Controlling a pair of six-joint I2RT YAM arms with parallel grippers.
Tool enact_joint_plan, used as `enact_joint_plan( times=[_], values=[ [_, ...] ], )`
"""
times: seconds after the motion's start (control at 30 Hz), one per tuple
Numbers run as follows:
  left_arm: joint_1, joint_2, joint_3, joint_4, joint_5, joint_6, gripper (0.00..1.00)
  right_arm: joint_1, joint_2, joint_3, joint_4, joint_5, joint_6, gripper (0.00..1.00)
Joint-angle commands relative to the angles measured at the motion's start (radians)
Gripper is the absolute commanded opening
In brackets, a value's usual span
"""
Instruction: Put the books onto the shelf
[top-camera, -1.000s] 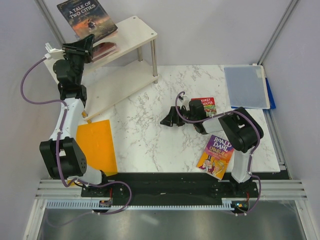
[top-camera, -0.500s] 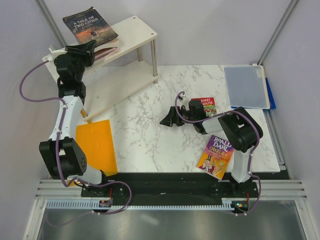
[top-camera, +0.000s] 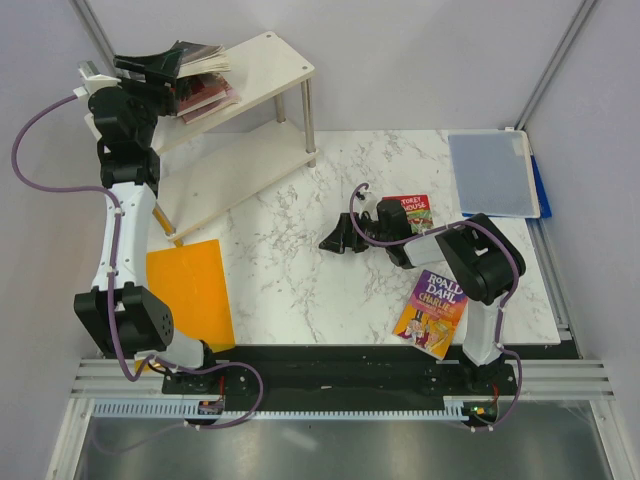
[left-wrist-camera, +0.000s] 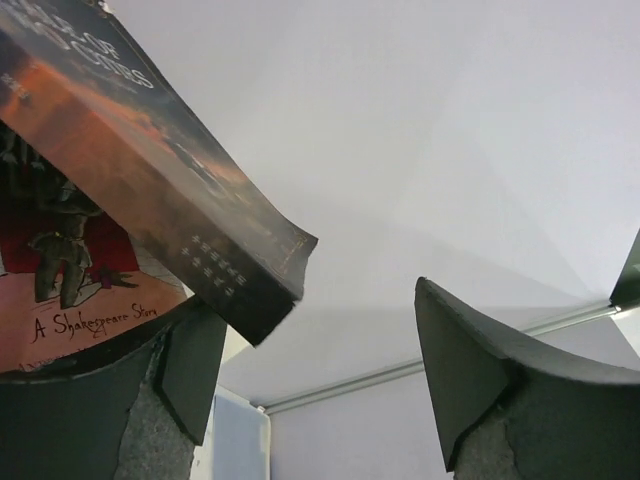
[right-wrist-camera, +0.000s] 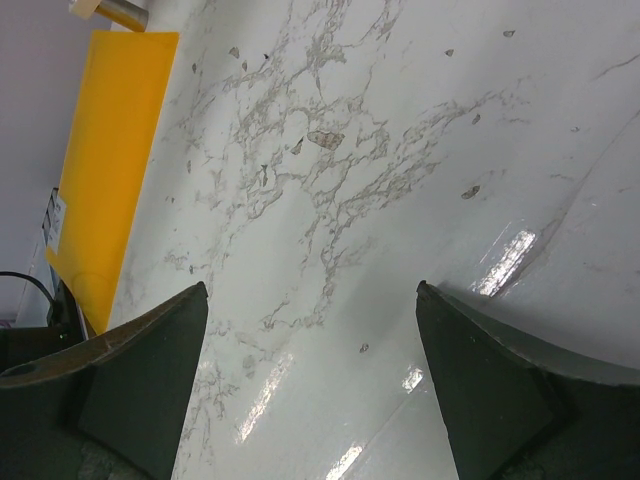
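Dark paperback (top-camera: 198, 55) rests on other books (top-camera: 212, 98) on the pale shelf (top-camera: 268, 60) beside the left gripper (left-wrist-camera: 312, 310), jaws parted and empty; right gripper (right-wrist-camera: 310, 292) hovers over marble table (right-wrist-camera: 350, 150), jaws spread wide.

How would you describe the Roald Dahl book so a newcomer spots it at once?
Find the white marble table, then its near right corner beside the right arm's base. The Roald Dahl book lies flat there, face up. Its purple-and-yellow cover sets it apart from the red-and-green book farther back, which the right arm partly hides.
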Motion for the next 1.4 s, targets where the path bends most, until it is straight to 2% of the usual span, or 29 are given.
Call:
enact_joint_plan(
  times=[0.0,0.03,0.07,0.43,0.7,0.9,1.13,1.37],
  values=[
    [0.006,-0.008,0.100,-0.005,0.026,0.048,0.89,0.020,0.092,-0.059,-0.276,0.032,-0.012,0.94],
    [0.006,-0.011,0.100,-0.016,0.018,0.052,0.98,0.020,0.092,-0.059,-0.275,0.032,-0.012,0.94],
    [0.006,-0.014,0.100,-0.027,0.017,0.060,1.00,0.020,0.092,-0.059,-0.276,0.030,-0.012,0.94],
    [0.006,-0.055,0.091,-0.111,0.062,0.120,1.00,0.020,0.100,-0.056,-0.270,0.021,-0.007,0.94],
    [0.006,-0.146,-0.060,-0.116,0.096,0.117,1.00,0.020,0.106,-0.051,-0.266,0.015,-0.003,0.94],
    [0.006,-0.143,-0.098,-0.172,0.150,0.101,1.00,0.020,0.105,-0.051,-0.264,0.012,-0.001,0.94],
    [0.006,-0.167,-0.218,-0.174,0.207,0.066,0.99,0.020,0.103,-0.053,-0.264,0.010,-0.001,0.94],
    [0.012,-0.271,-0.316,-0.180,0.213,0.138,0.98,0.020,0.101,-0.053,-0.264,0.009,-0.003,0.95]
  ],
)
